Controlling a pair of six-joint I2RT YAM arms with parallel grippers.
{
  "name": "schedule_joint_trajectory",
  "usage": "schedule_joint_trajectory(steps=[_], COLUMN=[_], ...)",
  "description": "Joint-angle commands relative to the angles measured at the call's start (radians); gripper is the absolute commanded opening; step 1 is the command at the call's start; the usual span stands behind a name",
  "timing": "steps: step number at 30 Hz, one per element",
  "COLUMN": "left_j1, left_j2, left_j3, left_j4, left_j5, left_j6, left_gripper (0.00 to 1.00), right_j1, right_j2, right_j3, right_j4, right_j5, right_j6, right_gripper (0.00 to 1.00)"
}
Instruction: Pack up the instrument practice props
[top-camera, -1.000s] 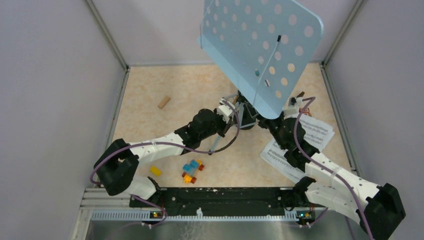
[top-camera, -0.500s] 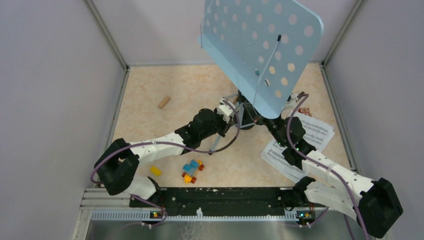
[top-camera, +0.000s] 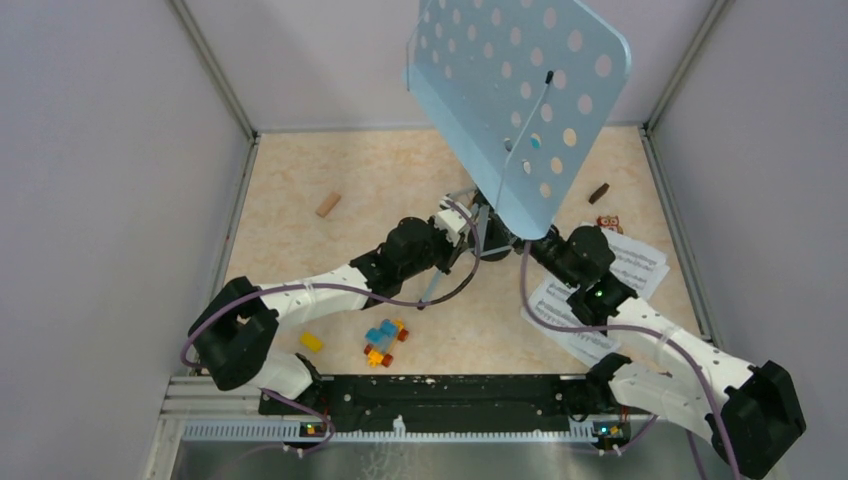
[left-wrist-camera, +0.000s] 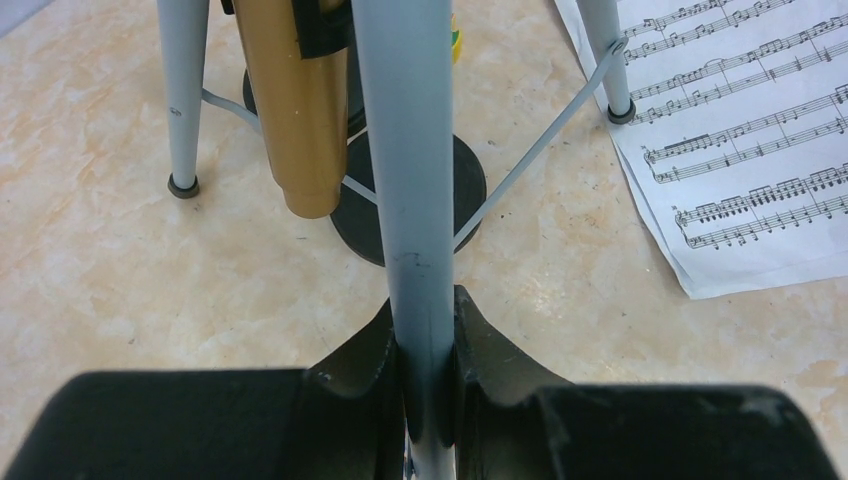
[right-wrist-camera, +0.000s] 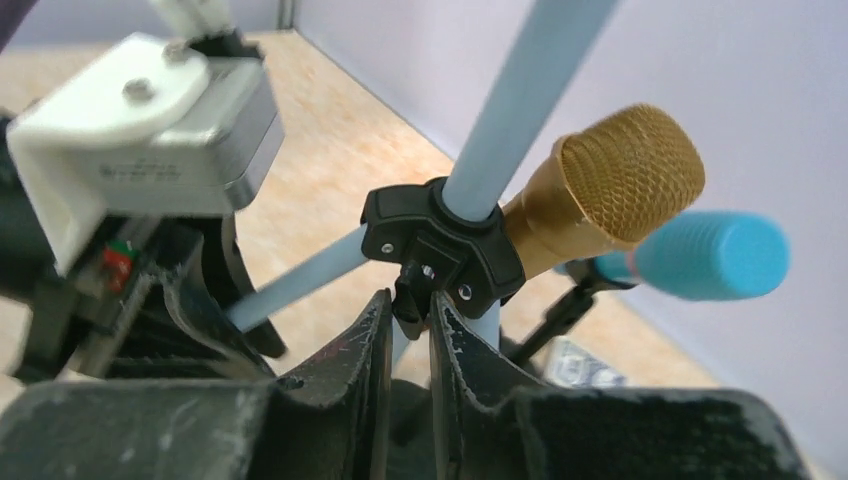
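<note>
Turned right gripper in place and nipped it nearly shut, seemingly on the knob under the stand collar. Kept left gripper clamped on a leg. Left stand upright mid-table, nudged toward 11 o'clock; probably braced for folding.

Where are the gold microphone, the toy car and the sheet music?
gold microphone (right-wrist-camera: 630, 170), right wrist view, on its mesh head.
toy car (top-camera: 384, 336), top view, on its blue blocks.
sheet music (left-wrist-camera: 760, 150), left wrist view, on the printed staves.
</note>
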Motion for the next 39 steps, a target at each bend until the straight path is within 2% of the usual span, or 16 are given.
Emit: schedule_joint_trajectory(steps=[1, 6, 9, 11, 14, 15, 18, 19, 20, 22, 23, 25, 27, 31, 36, 39], left_j1=[-0.04, -0.042, -0.042, -0.042, -0.042, -0.042, -0.042, -0.042, -0.041, -0.042, -0.04, -0.04, -0.039, -0.039, -0.04, -0.039], left_j2=[0.036, 0.042, 0.042, 0.044, 0.046, 0.046, 0.039, 0.037, 0.037, 0.034, 0.032, 0.03, 0.031, 0.032, 0.008, 0.001], left_j3=[0.013, 0.015, 0.014, 0.015, 0.014, 0.014, 0.015, 0.013, 0.013, 0.015, 0.016, 0.018, 0.018, 0.041, 0.039, 0.024], left_j4=[-0.041, -0.043, -0.043, -0.044, -0.047, -0.049, -0.049, -0.049, -0.049, -0.054, -0.056, -0.059, -0.06, -0.094, -0.081, -0.024], left_j5=[0.091, 0.092, 0.083, 0.077, 0.06, 0.052, 0.028, 0.021, 0.02, 0.031, 0.033, 0.04, 0.05, 0.071, 0.049, 0.024], left_j6=[0.076, 0.075, 0.076, 0.076, 0.077, 0.077, 0.079, 0.079, 0.082, 0.091, 0.09, 0.087, 0.083, 0.052, -0.013, -0.057], left_gripper=[0.0, 0.0, 0.0, 0.0, 0.0, 0.0, 0.0, 0.0, 0.0, 0.0, 0.0, 0.01, 0.07, 0.16, 0.48, 0.57], right_j1=[0.017, 0.025, 0.046, 0.058, 0.065, 0.068, 0.071, 0.075, 0.075, 0.075, 0.075, 0.074, 0.059, -0.025, -0.175, -0.24], right_j2=[-0.033, -0.047, -0.044, -0.037, -0.054, -0.065, -0.113, -0.141, -0.164, -0.197, -0.211, -0.242, -0.27, -0.238, -0.1, -0.032], right_j3=[0.039, 0.026, 0.001, -0.015, -0.049, -0.054, -0.042, -0.034, -0.022, 0.002, 0.008, -0.019, -0.066, -0.05, 0.059, 0.081], right_j4=[-0.175, -0.295, -0.309, -0.276, -0.176, -0.15, -0.111, -0.084, -0.065, -0.068, -0.096, -0.118, -0.114, -0.224, -0.304, -0.249], right_j5=[-0.113, -0.094, -0.013, 0.07, 0.108, 0.108, 0.134, 0.154, 0.183, 0.31, 0.373, 0.455, 0.451, 0.383, 0.203, 0.068], right_j6=[-0.489, -0.944, -1.176, -1.267, -1.301, -1.28, -1.076, -0.902, -0.798, -0.444, -0.323, -0.168, -0.046, 0.092, 0.145, 0.155], right_gripper=[0.14, 0.04, 0.01, 0.02, 0.11, 0.14, 0.23, 0.26, 0.29, 0.39, 0.41, 0.43, 0.52, 0.56, 0.57, 0.57])
